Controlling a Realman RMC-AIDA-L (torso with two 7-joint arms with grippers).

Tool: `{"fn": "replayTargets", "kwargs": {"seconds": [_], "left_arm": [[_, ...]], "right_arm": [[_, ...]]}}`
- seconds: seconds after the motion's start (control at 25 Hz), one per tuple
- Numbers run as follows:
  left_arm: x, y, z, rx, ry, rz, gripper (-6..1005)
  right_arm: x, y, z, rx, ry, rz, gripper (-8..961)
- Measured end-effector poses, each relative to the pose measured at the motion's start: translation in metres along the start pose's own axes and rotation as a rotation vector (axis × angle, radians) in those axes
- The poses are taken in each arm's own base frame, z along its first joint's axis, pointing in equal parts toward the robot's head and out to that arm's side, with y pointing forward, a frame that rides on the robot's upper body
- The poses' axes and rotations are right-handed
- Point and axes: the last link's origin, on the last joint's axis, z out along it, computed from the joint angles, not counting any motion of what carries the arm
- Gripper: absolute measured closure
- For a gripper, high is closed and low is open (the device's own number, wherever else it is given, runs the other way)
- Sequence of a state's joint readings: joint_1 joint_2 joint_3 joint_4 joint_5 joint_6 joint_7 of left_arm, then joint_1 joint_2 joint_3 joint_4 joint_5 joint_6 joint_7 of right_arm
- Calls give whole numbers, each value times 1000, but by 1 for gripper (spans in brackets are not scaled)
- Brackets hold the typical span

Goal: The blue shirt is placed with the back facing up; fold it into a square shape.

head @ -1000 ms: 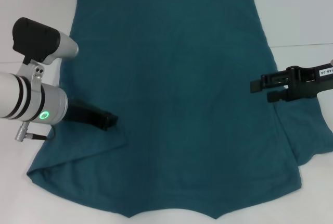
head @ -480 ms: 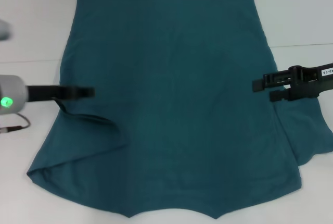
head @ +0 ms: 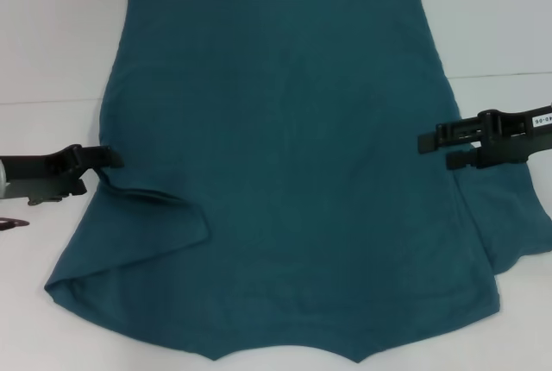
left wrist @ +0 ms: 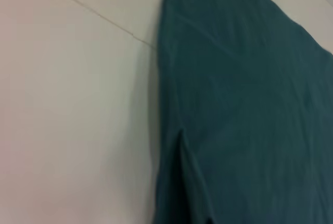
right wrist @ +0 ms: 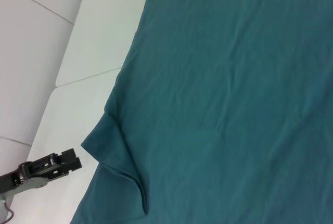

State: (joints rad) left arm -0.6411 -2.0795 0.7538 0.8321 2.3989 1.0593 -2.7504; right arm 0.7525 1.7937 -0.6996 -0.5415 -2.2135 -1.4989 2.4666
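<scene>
The blue shirt (head: 302, 147) lies flat on the white table, hem at the far side. Its left sleeve is folded inward as a flap (head: 142, 229), which also shows in the right wrist view (right wrist: 117, 161). My left gripper (head: 99, 172) is open and empty, just off the shirt's left edge beside that flap. It appears farther off in the right wrist view (right wrist: 52, 165). My right gripper (head: 434, 153) hangs open over the shirt's right edge, holding nothing. The right sleeve (head: 517, 216) spreads outward beneath that arm. The left wrist view shows only the shirt's edge (left wrist: 239, 104) and the table.
The white table (head: 52, 43) surrounds the shirt, with a seam line running across it (head: 500, 75). A thin cable end (head: 13, 223) lies at the left edge near the left arm.
My left gripper has let go of the folded left sleeve and drawn back leftward off the shirt. The sleeve flap stays folded in. The right gripper has barely moved.
</scene>
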Motion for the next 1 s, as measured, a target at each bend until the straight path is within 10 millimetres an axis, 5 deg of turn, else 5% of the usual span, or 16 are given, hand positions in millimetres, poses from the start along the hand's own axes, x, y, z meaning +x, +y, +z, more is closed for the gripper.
{"fn": "replayTargets", "kwargs": {"seconds": [0.08,0.56,0.76,1.0], "left_arm": [[-2,-1,6,9,2,-1,176],[-4,19,38,-27,40,61,177],[-3,50,17,-390,52,104,178],[-2,24,-10,-385,32,103,180]], "right_arm": [[0,0,0,0,0,0,97],[1,-1,0,0,0,1,99],[1,-1,0,1,-1,-10,99],[1,-1,0,2,-1,-54,100]]}}
